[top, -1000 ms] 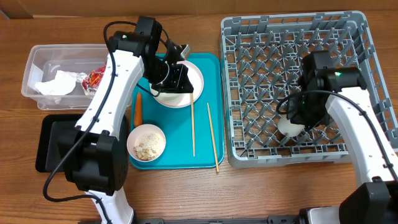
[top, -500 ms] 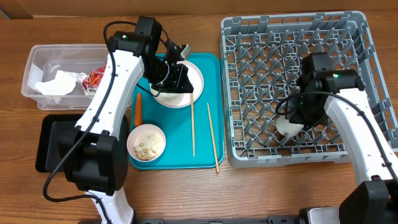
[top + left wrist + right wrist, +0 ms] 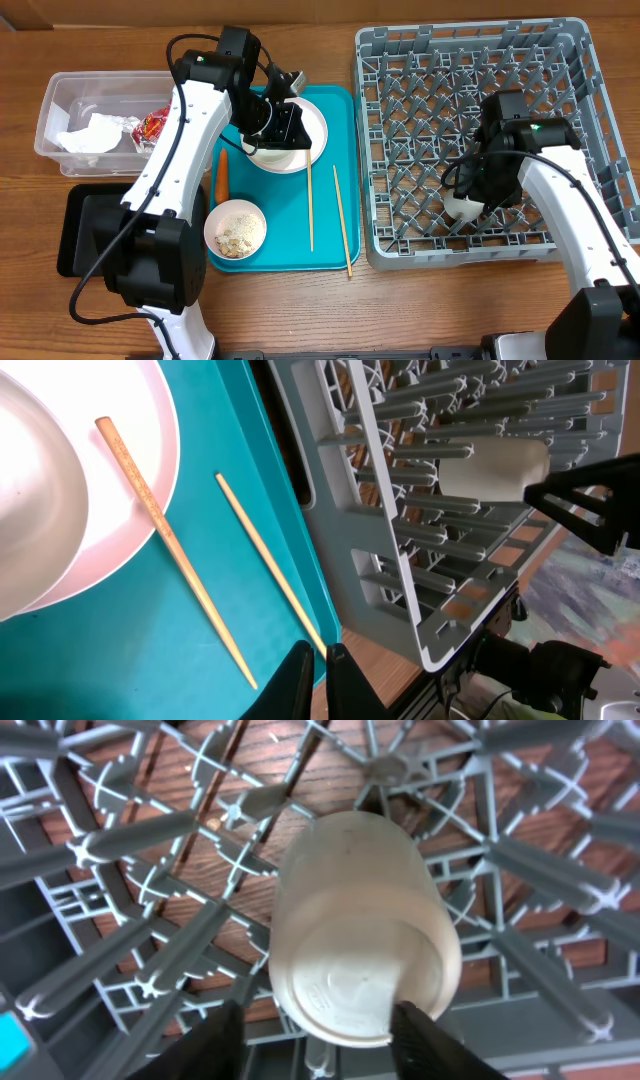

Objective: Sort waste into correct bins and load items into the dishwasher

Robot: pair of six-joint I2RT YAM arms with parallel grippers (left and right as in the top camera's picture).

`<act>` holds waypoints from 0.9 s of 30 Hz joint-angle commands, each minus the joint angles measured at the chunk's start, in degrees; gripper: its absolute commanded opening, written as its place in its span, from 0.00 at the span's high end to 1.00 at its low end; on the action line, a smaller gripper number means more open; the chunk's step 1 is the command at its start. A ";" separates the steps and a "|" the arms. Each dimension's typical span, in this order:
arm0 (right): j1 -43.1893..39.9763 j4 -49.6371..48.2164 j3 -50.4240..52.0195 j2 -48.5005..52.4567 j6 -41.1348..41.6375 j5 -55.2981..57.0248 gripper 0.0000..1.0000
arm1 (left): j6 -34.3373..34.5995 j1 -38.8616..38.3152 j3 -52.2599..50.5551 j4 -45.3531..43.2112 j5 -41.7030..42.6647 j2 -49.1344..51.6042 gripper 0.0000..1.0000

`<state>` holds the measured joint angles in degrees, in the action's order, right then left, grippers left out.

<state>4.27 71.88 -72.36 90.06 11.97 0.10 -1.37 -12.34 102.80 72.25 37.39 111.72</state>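
Note:
The small white cup (image 3: pixel 462 207) (image 3: pixel 360 930) lies on its side among the pegs of the grey dishwasher rack (image 3: pixel 470 40) (image 3: pixel 90 850). My right gripper (image 3: pixel 476 192) (image 3: pixel 320 1040) straddles it, open, with a gap at the left finger. Over the round white plate (image 3: pixel 312 118) (image 3: pixel 140 480), which carries a bowl (image 3: pixel 30 490), my left gripper (image 3: pixel 292 130) (image 3: pixel 320 675) is shut on nothing. Two chopsticks (image 3: pixel 310 205) (image 3: pixel 170 545) lie on the teal tray (image 3: pixel 290 250). A second bowl (image 3: pixel 236 229) holds rice scraps beside the carrot (image 3: pixel 222 175).
The clear tub (image 3: pixel 60 95) at the far left holds the white napkin (image 3: pixel 85 135) and the red wrapper (image 3: pixel 152 126). The black tray (image 3: pixel 85 230) sits in front of it. Rack pegs crowd round the cup on all sides.
My right gripper's jaws have spread apart off the cup, which has settled slightly lower in the rack. The left arm has not moved.

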 commanded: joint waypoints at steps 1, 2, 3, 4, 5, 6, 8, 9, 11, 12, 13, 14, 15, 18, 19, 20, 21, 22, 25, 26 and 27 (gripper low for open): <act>0.11 1.18 -4.24 -0.33 -0.24 0.28 0.41 | 0.52 -0.04 0.44 -0.13 -0.37 0.46 0.91; 0.11 1.51 -5.92 -0.37 -0.46 0.28 0.39 | 0.55 -0.04 0.46 -0.17 -0.37 0.44 0.90; 0.11 1.97 -7.78 -0.37 -1.01 0.24 0.37 | 0.55 -0.02 0.48 -0.17 -0.37 0.42 0.90; 0.11 2.67 -9.81 -0.37 -1.55 0.24 0.34 | 0.55 0.02 0.55 -0.13 -0.39 0.31 0.90; 0.11 3.74 -12.33 -0.37 -1.79 0.26 0.31 | 0.63 0.09 0.70 -0.07 -0.48 0.11 0.90; 0.11 4.63 -14.36 -0.37 -1.92 0.24 0.27 | 0.81 0.17 0.94 0.00 -0.79 -0.02 0.90; 0.11 6.40 -18.05 -0.37 -1.95 0.24 0.21 | 2.36 0.44 2.08 0.46 -2.89 -0.57 0.90; 0.11 7.08 -19.50 -0.37 -1.92 0.24 0.15 | 3.23 0.46 2.84 0.83 -4.61 -0.87 0.90; 0.11 8.07 -21.49 -0.37 -1.90 0.20 0.00 | 4.72 0.48 4.87 1.79 -8.50 -1.75 0.88; 0.11 8.20 -21.73 -0.37 -1.88 0.17 0.00 | 5.64 0.48 6.19 2.43 -11.10 -2.38 0.87; 0.11 8.24 -21.75 -0.37 -1.88 0.17 0.00 | 6.56 0.46 7.41 3.02 -13.42 -2.99 0.86; 0.11 8.26 -21.73 -0.35 -1.88 0.20 0.00 | 7.48 0.46 8.68 3.69 -15.65 -3.56 0.84; 0.11 8.22 -21.73 -0.35 -1.88 0.20 0.00 | 8.39 0.44 9.92 4.37 -17.88 -4.15 0.82; 0.11 8.20 -21.73 -0.35 -1.90 0.22 0.00 | 11.26 0.46 12.94 6.45 -23.98 -5.55 0.67; 0.11 8.20 -21.73 -0.35 -1.90 0.24 0.00 | 12.02 0.44 13.40 6.93 -25.44 -5.81 0.59; 0.11 8.20 -21.73 -0.35 -1.90 0.24 0.00 | 12.46 0.44 13.51 7.30 -26.21 -6.08 0.55; 0.11 8.17 -21.73 -0.35 -1.90 0.24 0.00 | 12.81 0.44 13.51 7.76 -26.45 -6.12 0.52; 0.11 8.17 -21.73 -0.35 -1.90 0.24 0.00 | 13.03 0.44 13.51 8.44 -26.47 -6.10 0.49; 0.11 8.17 -21.73 -0.35 -1.90 0.24 0.00 | 13.42 0.44 13.05 9.99 -28.30 -5.86 0.44; 0.11 8.17 -21.73 -0.35 -1.90 0.24 0.00 | 13.90 0.42 12.76 10.03 -29.49 -5.68 0.43; 0.11 8.17 -21.73 -0.35 -1.90 0.24 0.00 | 14.62 0.42 12.50 9.99 -30.88 -5.62 0.43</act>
<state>4.25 80.20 -93.01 90.28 10.28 0.23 10.70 -12.23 115.52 82.13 11.94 106.13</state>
